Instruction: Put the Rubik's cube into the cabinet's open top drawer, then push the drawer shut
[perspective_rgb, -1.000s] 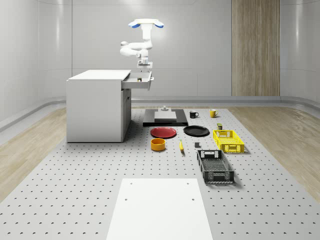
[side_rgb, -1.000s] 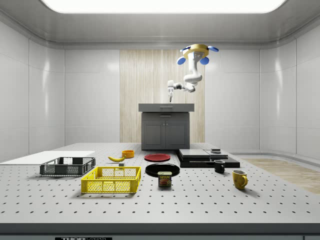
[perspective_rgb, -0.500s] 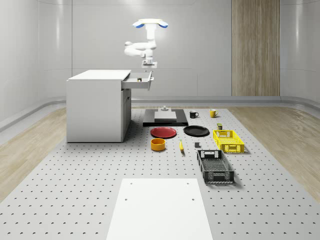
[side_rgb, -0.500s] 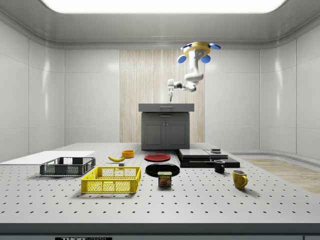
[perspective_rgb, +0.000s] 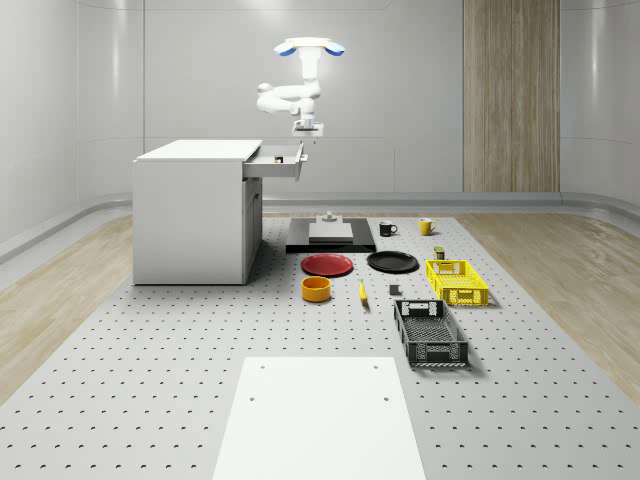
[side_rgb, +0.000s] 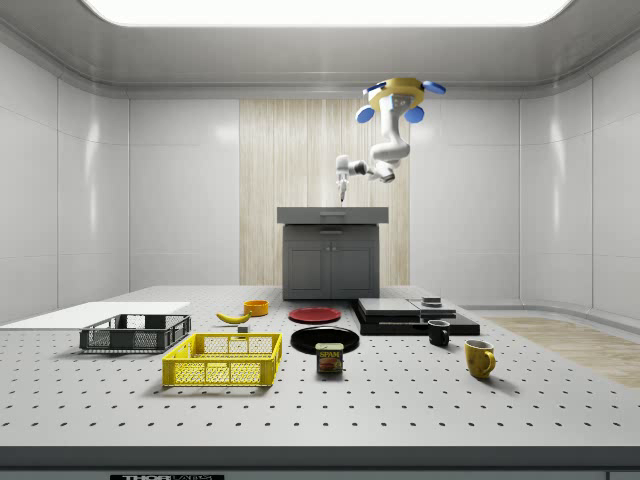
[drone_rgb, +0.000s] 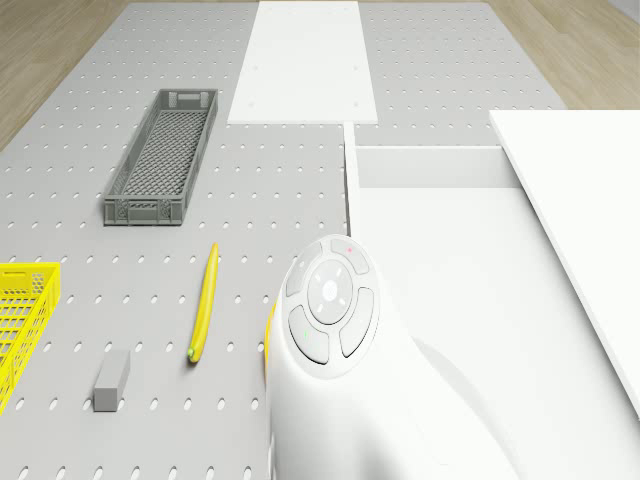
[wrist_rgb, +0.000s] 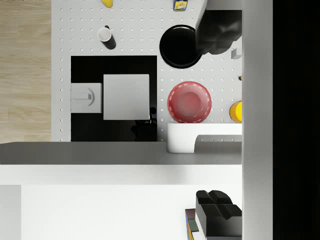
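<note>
Rubik's cube (wrist_rgb: 190, 226) sits in the open top drawer (perspective_rgb: 280, 161), partly hidden beside one fingertip (wrist_rgb: 218, 212). Drone (perspective_rgb: 311, 47) hovers above the drawer's front edge; gripper (perspective_rgb: 305, 134) hangs just over it, spread wide, holding nothing.

The cabinet (perspective_rgb: 190, 215) looks like smooth matt white panel in the whole-scene view and flat grey in the side view. The floor plate (perspective_rgb: 150, 390) is matt grey with a regular grid of small holes, and a plain white sheet (perspective_rgb: 318, 420) lies on its near part. Beyond the plate the flooring (perspective_rgb: 560, 270) has a pale wood grain with a slight sheen. The far wall carries a vertical strip of wood panelling (perspective_rgb: 511, 95); the other wall panels are glossy. The yellow crate (perspective_rgb: 456, 282) and the grey crate (perspective_rgb: 430, 333) look like moulded plastic lattice. The red plate (perspective_rgb: 327, 265) and black plate (perspective_rgb: 392, 262) are smooth. The drone's arm (drone_rgb: 330, 320) has a glossy white shell.
</note>
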